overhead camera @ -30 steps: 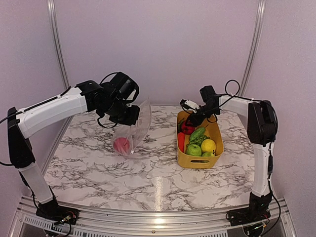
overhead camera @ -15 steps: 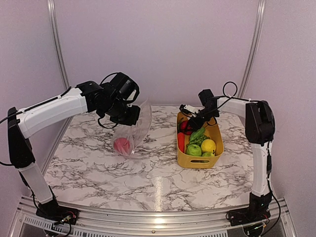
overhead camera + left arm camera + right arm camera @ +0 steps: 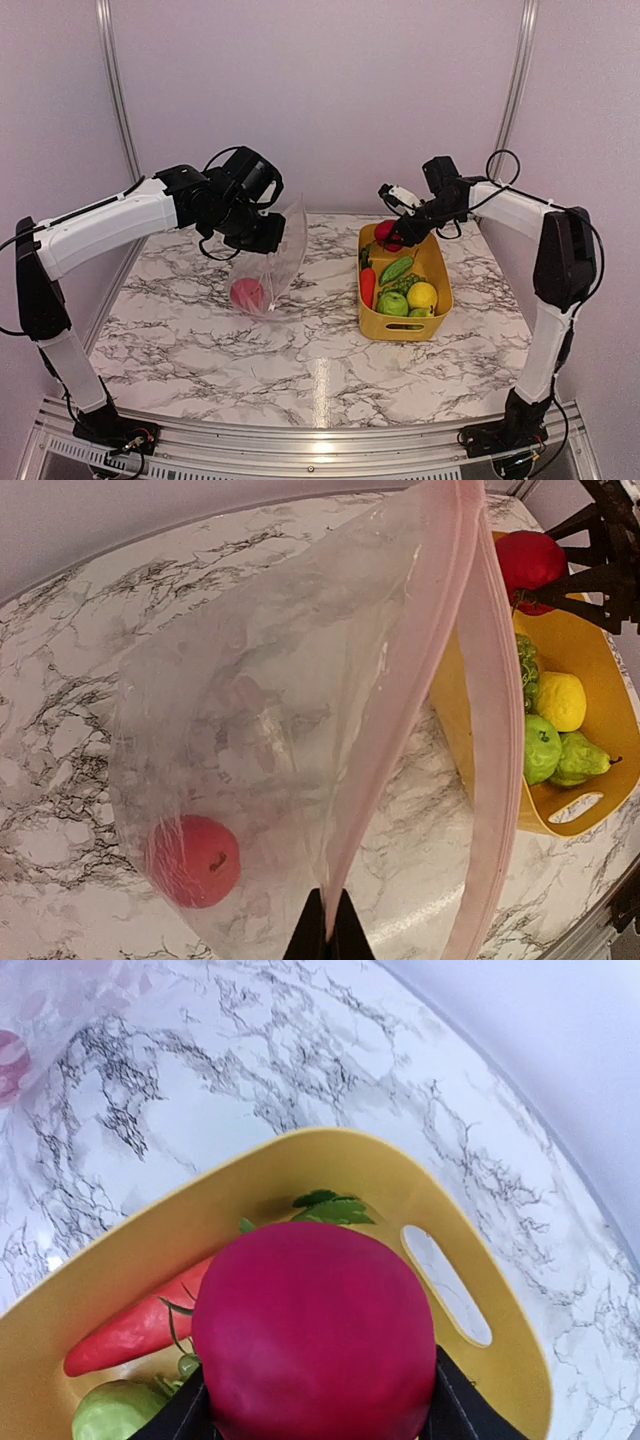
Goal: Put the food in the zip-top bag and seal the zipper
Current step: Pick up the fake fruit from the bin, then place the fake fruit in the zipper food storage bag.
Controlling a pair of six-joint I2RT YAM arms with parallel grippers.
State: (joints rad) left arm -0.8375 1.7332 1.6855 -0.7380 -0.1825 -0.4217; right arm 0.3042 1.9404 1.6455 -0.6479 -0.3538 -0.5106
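My left gripper (image 3: 262,236) is shut on the mouth edge of the transparent zip-top bag (image 3: 275,262) and holds it up and open; its fingertips pinch the pink zipper strip (image 3: 400,740). One red apple (image 3: 246,294) lies inside the bag, also in the left wrist view (image 3: 194,860). My right gripper (image 3: 390,234) is shut on a dark red round fruit (image 3: 315,1335) and holds it above the far end of the yellow basket (image 3: 440,275). In the basket lie a carrot (image 3: 366,285), a lemon (image 3: 422,295), a green apple (image 3: 394,304) and green pieces (image 3: 397,269).
The marbled table top (image 3: 300,350) carries the bag at left centre and the basket at right. Metal frame posts (image 3: 115,110) stand at the back corners. The table's near edge has a metal rail (image 3: 300,440).
My right gripper has closed on the dark red fruit in the basket and lifted it up above the basket's far end. The left gripper and bag have not moved.
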